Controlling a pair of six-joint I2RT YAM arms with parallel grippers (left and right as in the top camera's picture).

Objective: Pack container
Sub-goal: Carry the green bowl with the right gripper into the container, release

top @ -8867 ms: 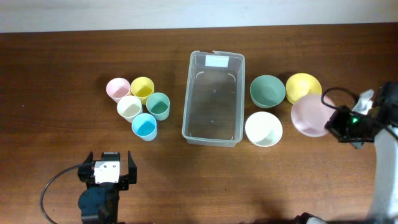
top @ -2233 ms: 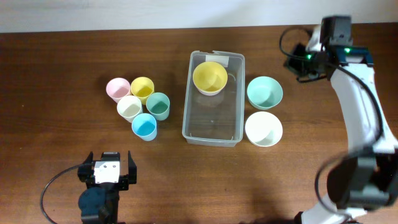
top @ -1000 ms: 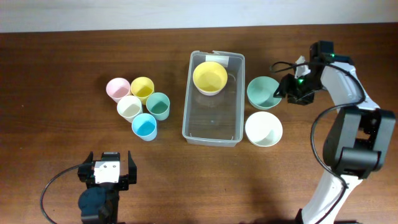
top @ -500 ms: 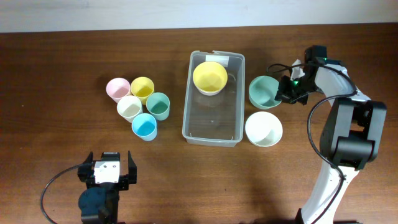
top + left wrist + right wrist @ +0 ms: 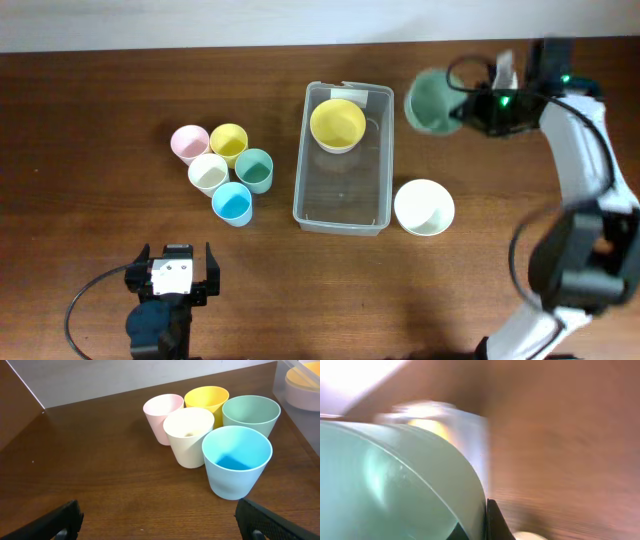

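The clear container (image 5: 343, 196) stands in the middle of the table with a yellow bowl (image 5: 337, 124) in its far end, stacked on a pink bowl (image 5: 303, 394). My right gripper (image 5: 472, 108) is shut on the rim of a green bowl (image 5: 431, 101), held tilted in the air to the right of the container's far end. That bowl fills the lower left of the right wrist view (image 5: 385, 485). A white bowl (image 5: 424, 207) sits on the table to the right of the container. My left gripper (image 5: 171, 282) is open and empty at the front left.
Several pastel cups stand left of the container: pink (image 5: 189, 143), yellow (image 5: 229, 143), cream (image 5: 208, 172), green (image 5: 254, 169), blue (image 5: 232, 203). In the left wrist view they stand just ahead of my open fingers (image 5: 62, 519).
My right gripper has closed on the green bowl and lifted it off the table, up and toward the far side. Earlier the yellow bowl went into the container. The left arm has not moved.
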